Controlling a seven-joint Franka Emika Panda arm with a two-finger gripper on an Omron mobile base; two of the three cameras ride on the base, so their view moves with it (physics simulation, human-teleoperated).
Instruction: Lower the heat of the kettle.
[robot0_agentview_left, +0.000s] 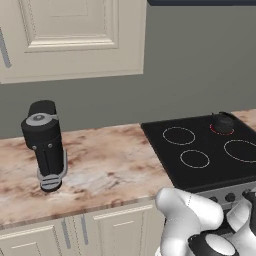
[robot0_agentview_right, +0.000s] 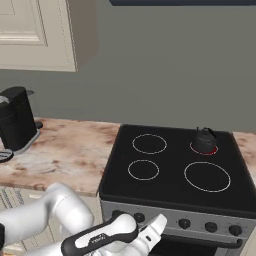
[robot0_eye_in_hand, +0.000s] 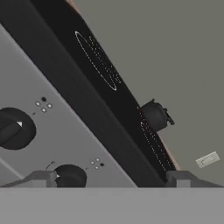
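Note:
The small black kettle (robot0_agentview_left: 223, 122) (robot0_agentview_right: 204, 140) (robot0_eye_in_hand: 154, 116) sits on the back right burner, whose ring glows red under it. My gripper (robot0_eye_in_hand: 113, 179) is low in front of the stove's grey control panel (robot0_eye_in_hand: 65, 131). It is open, with its fingertips (robot0_eye_in_hand: 41, 178) wide apart. A black knob (robot0_eye_in_hand: 70, 175) lies just inside the left fingertip, and a second, larger-looking knob (robot0_eye_in_hand: 15, 128) with a white pointer sits further along the panel. In the right base view my white hand (robot0_agentview_right: 152, 231) hangs before the row of knobs (robot0_agentview_right: 184, 223).
The black cooktop (robot0_agentview_right: 170, 172) has three other unlit burner rings. A tall black coffee machine (robot0_agentview_left: 45, 145) (robot0_agentview_right: 17, 125) stands on the marble counter (robot0_agentview_left: 110, 170) to the left. Cream cabinets hang above and sit below the counter.

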